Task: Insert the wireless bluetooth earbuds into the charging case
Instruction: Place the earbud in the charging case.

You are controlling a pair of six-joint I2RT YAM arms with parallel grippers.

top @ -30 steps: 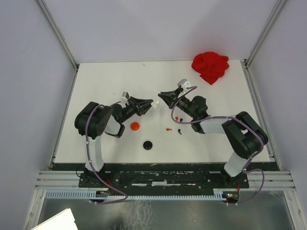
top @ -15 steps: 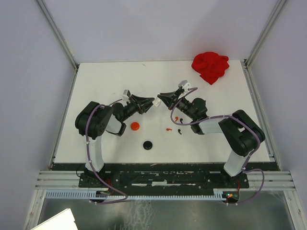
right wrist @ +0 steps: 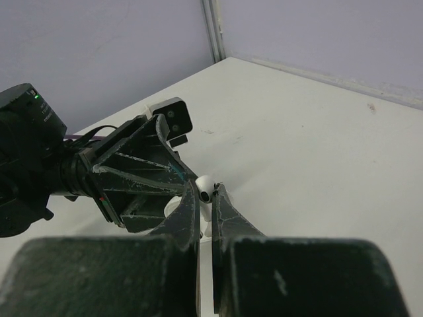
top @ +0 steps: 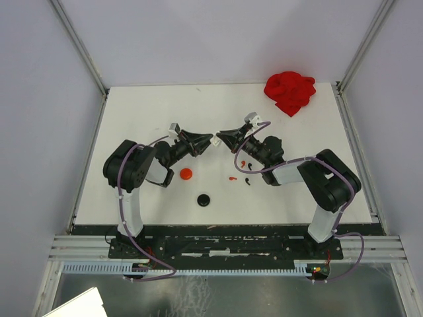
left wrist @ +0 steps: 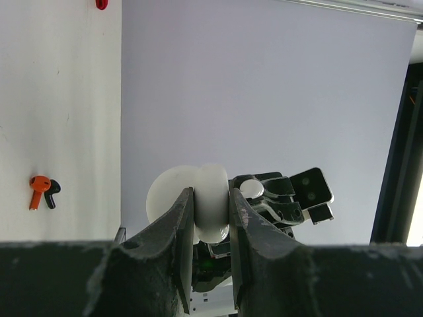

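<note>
My left gripper (left wrist: pixel 211 206) is shut on a round white charging case (left wrist: pixel 165 195), held above the table's middle (top: pixel 215 140). Facing it tip to tip, my right gripper (right wrist: pixel 205 193) is shut on a white earbud (right wrist: pixel 204 188), which the left wrist view shows as a white dot (left wrist: pixel 251 189) right beside the case. Whether earbud and case touch I cannot tell. A red earbud (left wrist: pixel 38 187) and a black earbud (left wrist: pixel 52 191) (top: pixel 247 181) lie together on the table, below the right arm. Another red earbud (top: pixel 232 177) lies next to them.
A red disc (top: pixel 186 174) and a black disc (top: pixel 204 199) lie on the white table in front of the left arm. A crumpled red object (top: pixel 289 92) sits at the far right corner. Grey walls and metal rails (top: pixel 86 59) border the table.
The two grippers have drawn slightly closer together above the table's middle. Each keeps its hold.
</note>
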